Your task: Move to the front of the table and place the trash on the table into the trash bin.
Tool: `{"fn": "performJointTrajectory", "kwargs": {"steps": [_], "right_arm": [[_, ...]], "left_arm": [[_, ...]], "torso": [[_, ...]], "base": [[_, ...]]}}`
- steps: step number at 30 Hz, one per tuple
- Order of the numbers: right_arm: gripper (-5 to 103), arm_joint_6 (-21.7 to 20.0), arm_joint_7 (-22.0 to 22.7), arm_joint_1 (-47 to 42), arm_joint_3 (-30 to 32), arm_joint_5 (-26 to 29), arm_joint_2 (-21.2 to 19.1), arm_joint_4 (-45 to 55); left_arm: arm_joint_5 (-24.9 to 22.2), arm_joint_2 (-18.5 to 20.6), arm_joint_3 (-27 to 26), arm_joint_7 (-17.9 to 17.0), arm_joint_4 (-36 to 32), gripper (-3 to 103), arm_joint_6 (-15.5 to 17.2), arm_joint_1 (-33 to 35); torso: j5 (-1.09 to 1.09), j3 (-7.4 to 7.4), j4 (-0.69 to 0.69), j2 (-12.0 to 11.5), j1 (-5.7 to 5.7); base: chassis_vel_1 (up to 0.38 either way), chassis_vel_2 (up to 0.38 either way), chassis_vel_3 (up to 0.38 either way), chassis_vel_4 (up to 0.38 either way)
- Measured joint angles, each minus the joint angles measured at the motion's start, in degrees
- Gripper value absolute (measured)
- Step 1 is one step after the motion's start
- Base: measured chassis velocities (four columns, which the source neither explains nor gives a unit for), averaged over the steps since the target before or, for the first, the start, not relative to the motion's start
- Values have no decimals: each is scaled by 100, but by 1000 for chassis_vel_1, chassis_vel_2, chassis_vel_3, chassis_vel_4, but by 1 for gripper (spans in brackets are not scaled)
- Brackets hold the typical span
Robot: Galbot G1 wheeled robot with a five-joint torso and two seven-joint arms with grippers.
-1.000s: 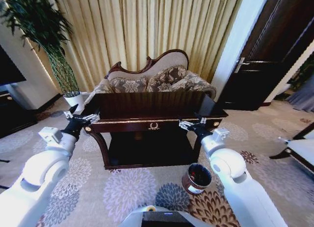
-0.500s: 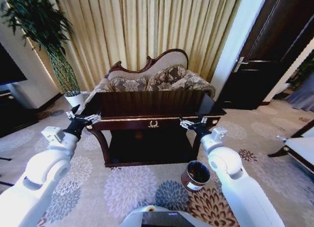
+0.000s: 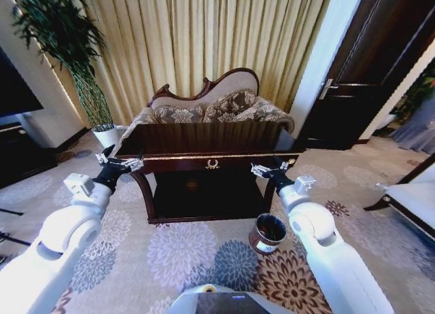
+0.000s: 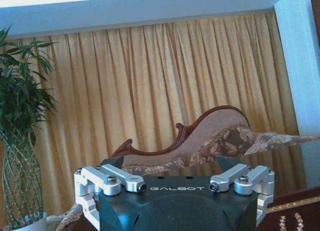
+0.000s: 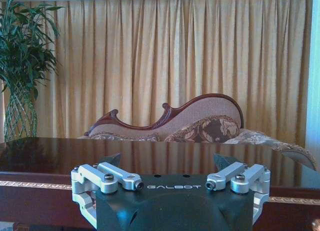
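The long dark glossy table [image 3: 204, 138] stands straight ahead, its gold emblem facing me. No trash can be made out on its reflective top from here. The small round dark-brown trash bin [image 3: 267, 234] sits on the carpet by the table's front right leg. My left gripper [image 3: 115, 163] is open and held up just off the table's front left corner. My right gripper [image 3: 268, 170] is open near the front right corner, above and behind the bin. In the right wrist view, the right gripper [image 5: 167, 158] faces the tabletop [image 5: 50, 156] edge-on. In the left wrist view, the left gripper [image 4: 167, 163] is beside the table corner [image 4: 300, 201].
An ornate sofa [image 3: 211, 107] and gold curtains stand behind the table. A white plant pot [image 3: 105, 134] with a tall plant is at the back left, and a black TV cabinet [image 3: 24, 161] is at the far left. A dark door [image 3: 360, 90] and a chair [image 3: 408, 205] are to the right.
The whole head picture has shifted a little, with table and bin sitting higher in the frame, so the camera moved. Both arms keep the same raised pose with open fingers.
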Motion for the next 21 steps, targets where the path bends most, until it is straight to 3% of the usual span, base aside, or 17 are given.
{"fn": "performJointTrajectory", "kwargs": {"steps": [21], "right_arm": [[100,219,-158,-73,39,-34,16,-136]], "left_arm": [[30,133,-34,-63,-5,100,26,5]], "torso": [[0,0,1,1,0]], "base": [[118,-166,-112,178]]}}
